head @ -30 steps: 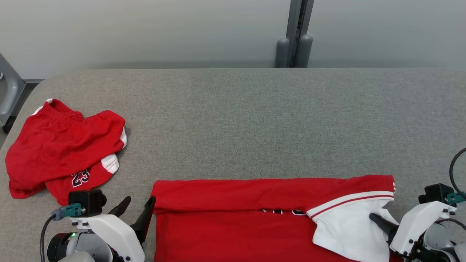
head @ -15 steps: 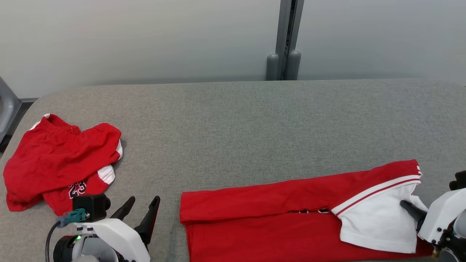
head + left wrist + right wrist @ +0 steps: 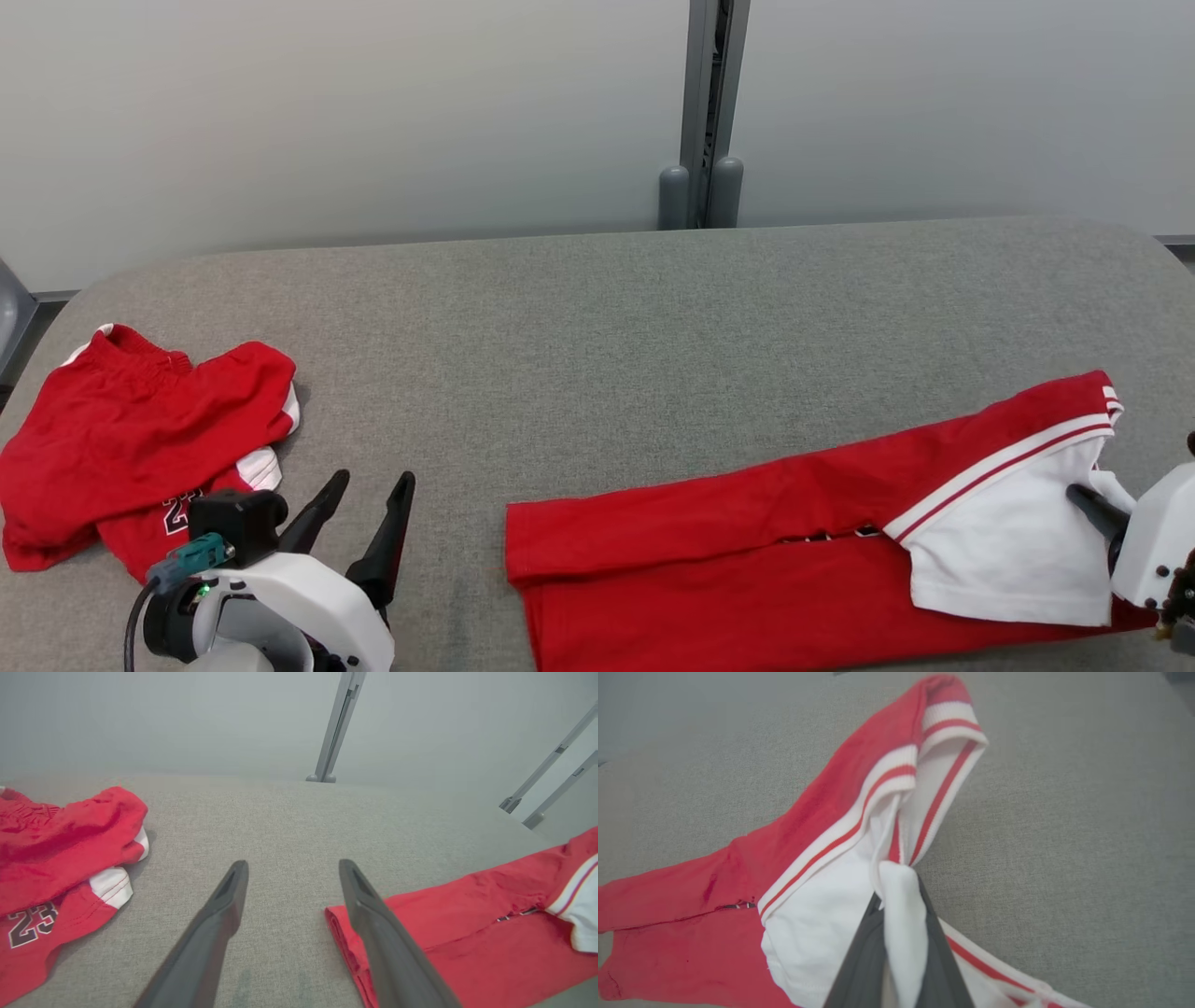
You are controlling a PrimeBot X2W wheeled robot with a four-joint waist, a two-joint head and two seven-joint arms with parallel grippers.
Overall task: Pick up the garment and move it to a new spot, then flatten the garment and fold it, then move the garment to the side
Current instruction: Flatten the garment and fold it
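Observation:
The garment [image 3: 747, 532] is a red jersey with white striped trim, folded lengthwise and lying slanted on the grey table's [image 3: 607, 327] near right part. My right gripper [image 3: 1083, 495] is shut on a bunch of its white fabric at the right end; in the right wrist view the cloth [image 3: 808, 821] is pinched between the two fingers of that gripper [image 3: 899, 891]. My left gripper [image 3: 373, 478] stands open at the lower left, apart from the garment's left edge. In the left wrist view that gripper [image 3: 293, 863] has bare table between its fingers, with the garment [image 3: 467, 914] to their right.
Crumpled red shorts [image 3: 140, 420] with the number 23 lie at the table's left end, also in the left wrist view [image 3: 56, 835]. A grey post [image 3: 700, 112] stands behind the table against the pale wall. Bare table stretches across the middle and back.
The camera has shifted. My right gripper has dragged the garment to the right, away from the left gripper, and its right end now angles toward the back. The left gripper stays open.

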